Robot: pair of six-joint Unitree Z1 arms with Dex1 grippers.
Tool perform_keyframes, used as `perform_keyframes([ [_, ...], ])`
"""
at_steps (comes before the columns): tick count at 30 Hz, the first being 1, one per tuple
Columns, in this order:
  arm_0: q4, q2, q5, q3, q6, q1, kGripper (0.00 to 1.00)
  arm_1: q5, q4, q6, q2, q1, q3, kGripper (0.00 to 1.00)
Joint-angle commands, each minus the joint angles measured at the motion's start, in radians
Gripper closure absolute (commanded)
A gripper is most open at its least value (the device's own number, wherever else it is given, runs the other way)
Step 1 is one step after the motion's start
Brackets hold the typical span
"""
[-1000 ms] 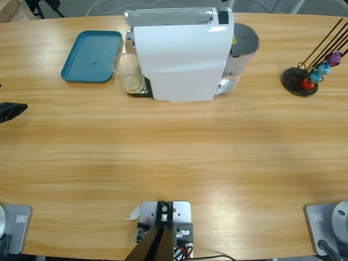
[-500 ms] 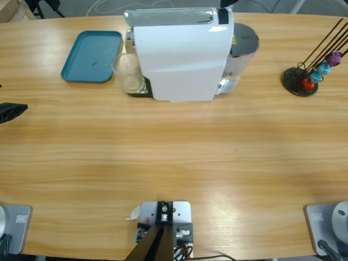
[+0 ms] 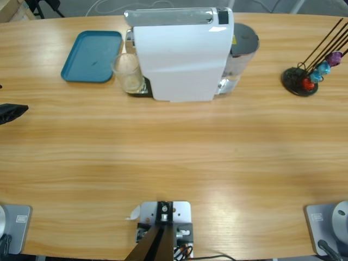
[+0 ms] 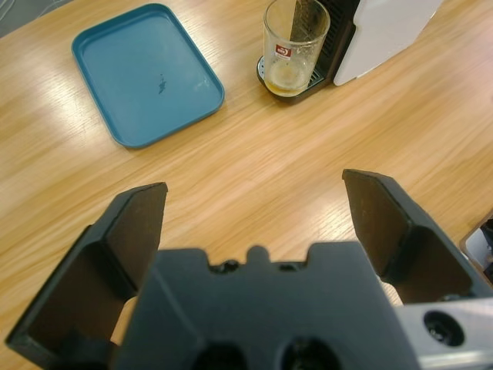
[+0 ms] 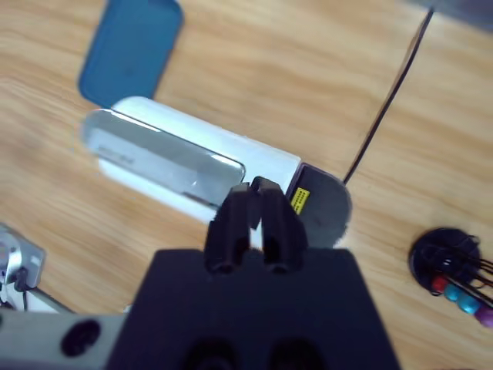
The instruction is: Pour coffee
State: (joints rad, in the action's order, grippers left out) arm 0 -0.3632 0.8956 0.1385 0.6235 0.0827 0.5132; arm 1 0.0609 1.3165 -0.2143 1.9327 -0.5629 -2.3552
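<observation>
Hovering well above the tabletop [image 3: 174,163] at its left side, my left gripper [image 4: 254,212] holds its jaws spread wide with nothing between them, aimed at the glass cup [image 4: 295,48] further off. In the high view only the black tip of that gripper [image 3: 12,112] shows at the left edge. The cup [image 3: 128,72] stands upright on the drip grate at the left end of the white coffee machine [image 3: 182,51], under the spout, with a shallow pale layer at its bottom; I cannot make out dark coffee in it. A blue tray [image 3: 92,55] lies just left of the cup, apart from it.

My right gripper [image 5: 256,223] looks down from high above the coffee machine [image 5: 185,166], jaws pressed together and holding nothing. The capsule stand [image 5: 454,270] with coloured capsules sits at the right.

As I judge it, the step in hand is drawing my right gripper back from the coffee machine, while my left waits. To reach for the cup well I should come in level from the open side, between the tray and the machine, keep the jaws wide until they straddle the glass at mid-height, and close gently, since smooth glass may slip or tip. The machine body is touching-close behind the cup, so the far jaw needs care not to strike it. Lifting straight off the grate before moving away would keep the liquid from sloshing.
</observation>
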Motion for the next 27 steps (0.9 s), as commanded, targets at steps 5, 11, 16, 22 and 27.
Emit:
perform_keyframes([
  [5, -0.011, -0.051, -0.021, -0.032, -0.008, 0.004, 0.0, -0.014, 0.0, -0.023, -0.059, -0.017, 0.102, 0.0],
  [11, -0.011, -0.047, -0.028, -0.035, -0.008, 0.004, 0.0, -0.006, -0.002, -0.038, -0.008, -0.017, 0.112, 0.0],
  [16, -0.004, -0.03, -0.028, -0.036, -0.006, 0.004, 0.0, -0.006, -0.002, -0.04, 0.014, -0.017, 0.124, 0.0],
  [22, -0.005, -0.017, -0.015, -0.024, -0.004, 0.004, 0.0, -0.006, -0.022, -0.027, -0.119, -0.03, 0.241, 0.0],
  [27, -0.008, -0.019, -0.01, -0.023, -0.004, 0.004, 0.0, 0.024, -0.148, -0.057, -0.292, -0.04, 0.442, 0.0],
])
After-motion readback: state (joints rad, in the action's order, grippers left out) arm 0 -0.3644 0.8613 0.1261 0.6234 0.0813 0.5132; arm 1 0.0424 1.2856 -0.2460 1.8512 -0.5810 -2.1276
